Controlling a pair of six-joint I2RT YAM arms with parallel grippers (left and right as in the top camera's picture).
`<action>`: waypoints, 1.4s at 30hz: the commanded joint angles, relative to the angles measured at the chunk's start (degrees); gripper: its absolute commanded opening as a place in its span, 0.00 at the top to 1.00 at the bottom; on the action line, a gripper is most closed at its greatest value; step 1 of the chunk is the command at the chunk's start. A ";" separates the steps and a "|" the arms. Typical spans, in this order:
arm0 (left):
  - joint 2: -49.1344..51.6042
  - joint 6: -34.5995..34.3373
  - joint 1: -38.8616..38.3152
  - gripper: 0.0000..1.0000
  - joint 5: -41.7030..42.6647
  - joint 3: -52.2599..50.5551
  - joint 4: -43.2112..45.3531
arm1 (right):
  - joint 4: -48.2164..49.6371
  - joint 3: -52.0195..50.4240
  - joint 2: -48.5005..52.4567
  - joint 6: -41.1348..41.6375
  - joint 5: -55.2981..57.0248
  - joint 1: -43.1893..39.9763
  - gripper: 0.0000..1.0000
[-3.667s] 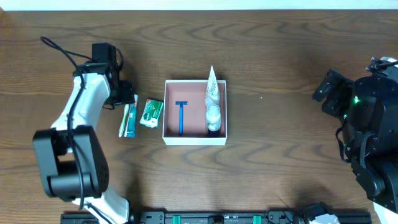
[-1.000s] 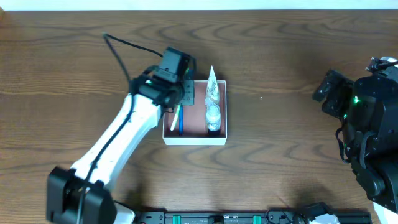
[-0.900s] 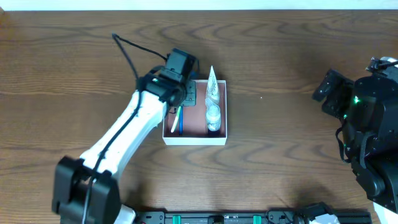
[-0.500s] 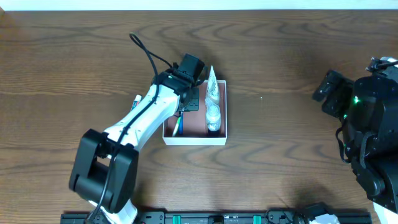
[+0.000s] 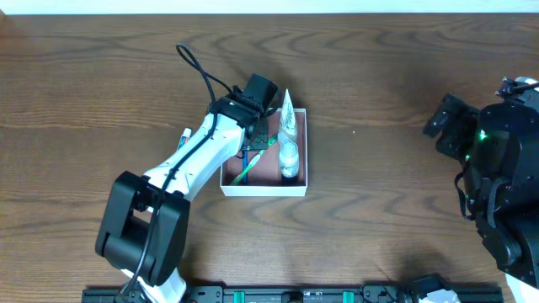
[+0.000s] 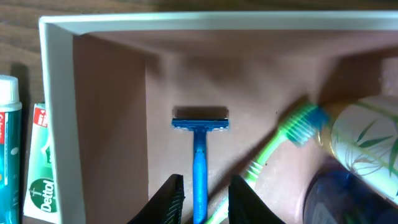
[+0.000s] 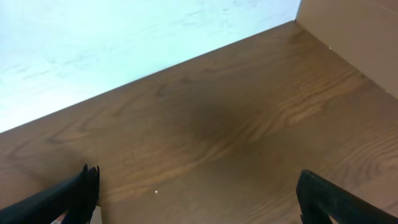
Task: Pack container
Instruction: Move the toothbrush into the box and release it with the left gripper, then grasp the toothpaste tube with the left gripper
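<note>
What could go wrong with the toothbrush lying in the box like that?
The left end effector hangs open astride the blue razor and the handle of the green toothbrush; lifting crookedly might drag either out of the container. The brush head leans on the white tube, so it may slide.

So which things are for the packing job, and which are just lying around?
Job: container, blue razor, green toothbrush, leaf-print tube, left gripper above them.
Lying around outside it: toothpaste tube, green Dettol packet, probably packed next; right gripper idle.
</note>
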 commanded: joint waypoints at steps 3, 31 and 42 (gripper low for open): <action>-7.78 1.25 0.00 0.73 -0.92 3.56 -3.65 | -0.07 0.33 -0.02 0.24 0.76 -0.70 0.01; 2.25 29.90 28.81 0.30 8.17 1.31 -10.32 | -0.09 0.33 0.09 0.24 0.76 -0.70 0.01; 10.43 30.58 28.89 0.35 8.15 1.31 -4.48 | -0.09 0.33 0.09 0.24 0.76 -0.70 0.01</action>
